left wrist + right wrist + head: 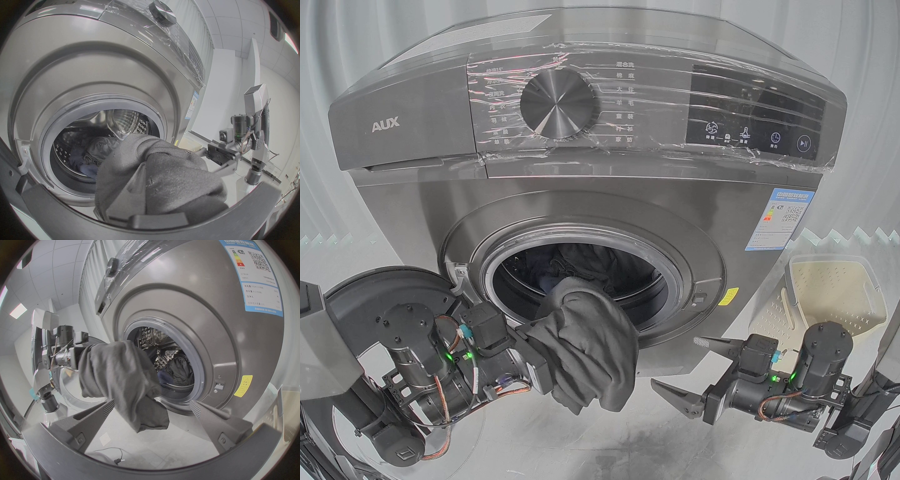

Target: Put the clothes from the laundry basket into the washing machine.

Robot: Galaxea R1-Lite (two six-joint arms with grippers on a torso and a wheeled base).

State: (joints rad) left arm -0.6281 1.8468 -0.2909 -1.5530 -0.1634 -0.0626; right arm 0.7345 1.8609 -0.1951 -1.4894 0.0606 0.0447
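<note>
A: Left end effector [545, 375]?

B: Clamped tight on a bunched fold of the dark grey garment [590, 344], just in front of the drum mouth [581, 275] of the washing machine [650, 206]. Mostly outside so far, sagging in a heavy lump below the grip, upper part well above the lower run of the door seal [485, 265]. Touching that seal or just clear of it: cannot tell.

A: And the right end effector [675, 361]?

B: Spread wide, holding nothing. Parked low, to the right of the opening, on the side of the laundry basket [837, 294].

A: Anything in the drum?

B: Dark clothes [581, 262] already, heaped toward the back.

A: Likely trouble from here?

B: Letting go too early, most of all. With so much cloth outside the opening, probably a slide off the lip and down to the floor [600, 437]. Calls for a deeper push in before any release.

A: Anything else worth watching?

B: Possibly a snag on the seal, or a trailing hem left draped across it, enough to foul the open door [381, 294] later. Also a chance of dragging the garment back out on withdrawal, if caught on a finger.
</note>
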